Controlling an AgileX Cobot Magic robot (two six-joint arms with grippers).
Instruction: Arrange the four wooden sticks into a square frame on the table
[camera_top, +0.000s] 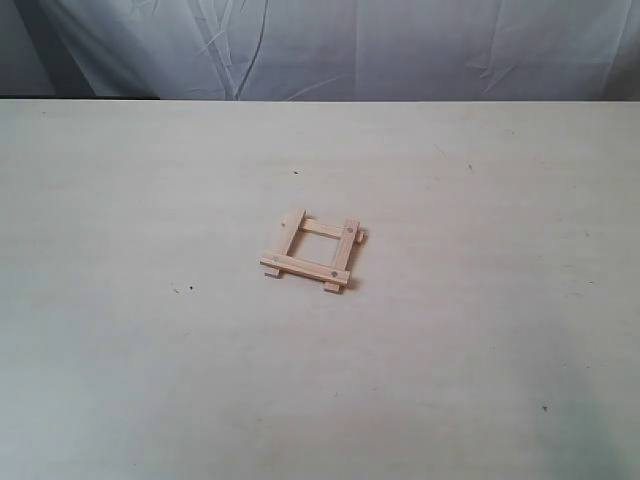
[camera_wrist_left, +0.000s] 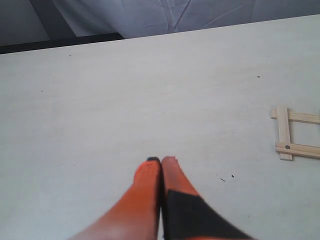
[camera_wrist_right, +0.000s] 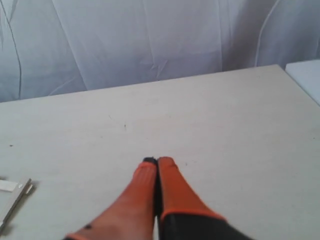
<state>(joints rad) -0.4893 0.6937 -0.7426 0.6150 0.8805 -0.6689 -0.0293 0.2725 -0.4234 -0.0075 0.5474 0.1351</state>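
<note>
Closest to the lens, the left gripper (camera_wrist_left: 161, 160) is seen with its two orange fingers (camera_wrist_left: 147, 182) pressed together, and nothing is held between them. It is poised above the bare table (camera_wrist_left: 100, 100), and the tips do not touch the surface. The right gripper (camera_wrist_right: 157, 161) is likewise closed on nothing, its orange fingers (camera_wrist_right: 172, 185) set side by side over the table (camera_wrist_right: 225, 110).

Beyond the left fingertips and off to one side, well apart from them, the square frame (camera_wrist_left: 283, 131) is found lying flat on the tabletop; only part of it is caught at the edge of that wrist view. Off to the side of the right gripper, a pale flat piece (camera_wrist_right: 7, 186) is cut by the picture's edge and cannot be identified with certainty.

In the exterior view neither gripper is shown. The square frame (camera_top: 305, 266) is laid near the middle of the table (camera_top: 150, 380), made of the four wooden sticks (camera_top: 322, 229) overlapped at the corners, with the ends left slightly protruding. Small dark holes are seen near some stick ends. A few dark specks (camera_top: 190, 289) are scattered on the surface near the frame. Farthest back, a pale creased cloth (camera_top: 350, 50) is hung behind the table's far edge.
</note>
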